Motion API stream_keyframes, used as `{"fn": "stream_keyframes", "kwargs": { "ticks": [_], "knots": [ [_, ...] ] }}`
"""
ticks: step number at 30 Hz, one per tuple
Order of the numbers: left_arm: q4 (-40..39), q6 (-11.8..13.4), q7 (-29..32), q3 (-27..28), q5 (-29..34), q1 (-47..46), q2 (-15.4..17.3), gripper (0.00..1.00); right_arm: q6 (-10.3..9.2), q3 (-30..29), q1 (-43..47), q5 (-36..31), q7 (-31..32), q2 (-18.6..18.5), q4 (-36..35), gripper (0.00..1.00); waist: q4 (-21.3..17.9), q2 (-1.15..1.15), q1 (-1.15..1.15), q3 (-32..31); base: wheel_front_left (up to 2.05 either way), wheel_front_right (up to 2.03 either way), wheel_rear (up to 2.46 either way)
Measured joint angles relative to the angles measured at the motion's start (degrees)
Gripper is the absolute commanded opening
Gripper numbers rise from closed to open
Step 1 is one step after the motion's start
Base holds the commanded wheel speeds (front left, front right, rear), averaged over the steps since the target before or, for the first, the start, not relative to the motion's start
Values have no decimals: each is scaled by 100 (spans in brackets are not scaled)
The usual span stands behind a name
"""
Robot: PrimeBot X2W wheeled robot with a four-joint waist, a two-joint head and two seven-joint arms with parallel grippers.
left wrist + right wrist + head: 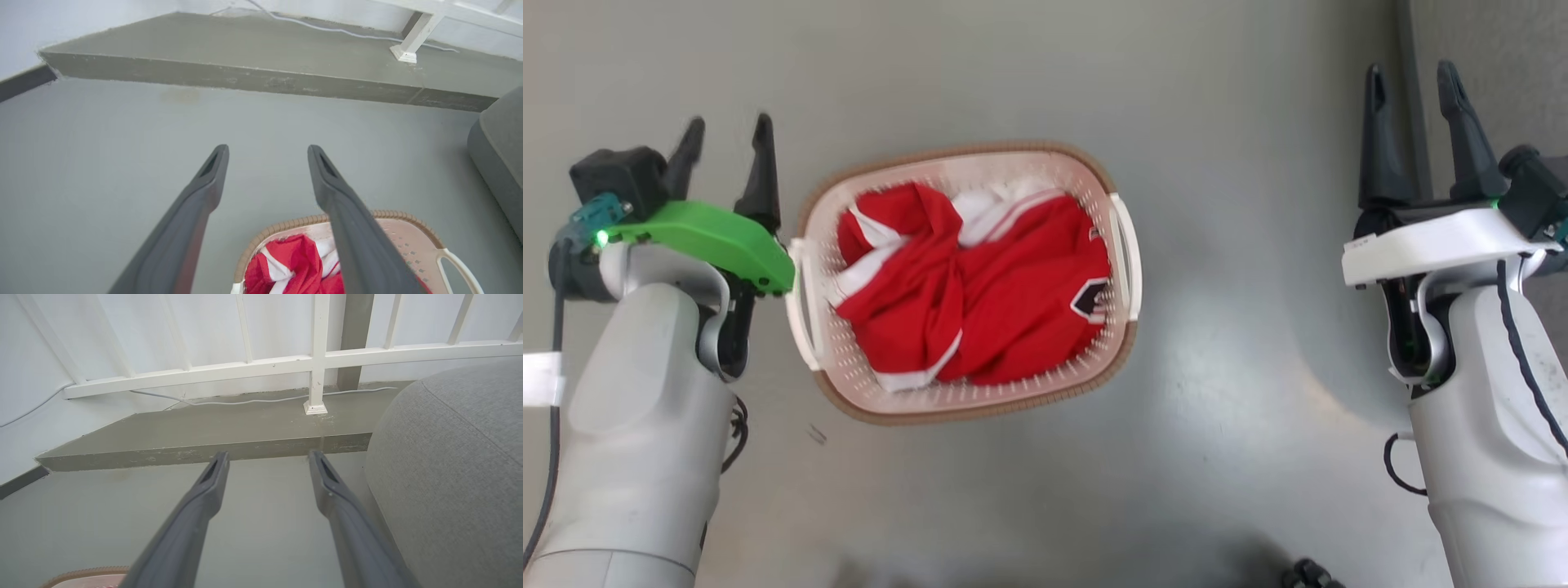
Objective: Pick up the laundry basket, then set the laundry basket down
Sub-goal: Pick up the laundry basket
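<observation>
The laundry basket [1123, 347] rests on the grey floor mid-frame in the head view, cream perforated plastic with a brown woven rim and white side handles, holding red and white clothing [980, 302]. My left gripper [727, 135] hovers open just left of the basket's left handle [800, 306], touching nothing. Far off to the right, my right gripper [1411, 82] is open and well apart from the basket. In the left wrist view the basket's rim [286, 226] and a handle [457, 265] sit under the open left gripper [267, 152]. The right wrist view catches a bit of rim [81, 575] beside the open right gripper [267, 457].
A grey upholstered seat [449, 465] stands close to the right arm. A raised concrete step [204, 437] with a white railing [318, 359] and a cable runs along the far wall. Grey floor [1241, 392] surrounds the basket.
</observation>
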Motion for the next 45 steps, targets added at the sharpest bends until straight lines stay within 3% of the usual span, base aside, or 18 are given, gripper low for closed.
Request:
{"fn": "stream_keyframes", "kwargs": {
  "ticks": [6, 12, 31, 45],
  "knots": [
    [-1025, 193, 4, 256, 244, 216, 14, 100, 34, -65, 169, -34, 0, -26, 51, 100, 74, 0, 0, -487, 0, 0, 0],
    [-1549, 353, 4, 304, 495, 827, 2, 100, 59, -79, 398, -59, -1, -40, 160, 100, 138, 0, 0, -977, 0, 0, 0],
    [-2513, 683, 4, 219, 832, 2639, 26, 100, 92, -73, 1308, -85, 0, -35, 238, 100, 177, 0, 0, -2395, 0, 0, 0],
    [-3088, 900, 4, 136, 856, 3536, 26, 100, 149, 47, 1724, -154, 0, -36, 161, 100, 211, 0, 0, -2850, 0, 0, 0]
  ]
}}
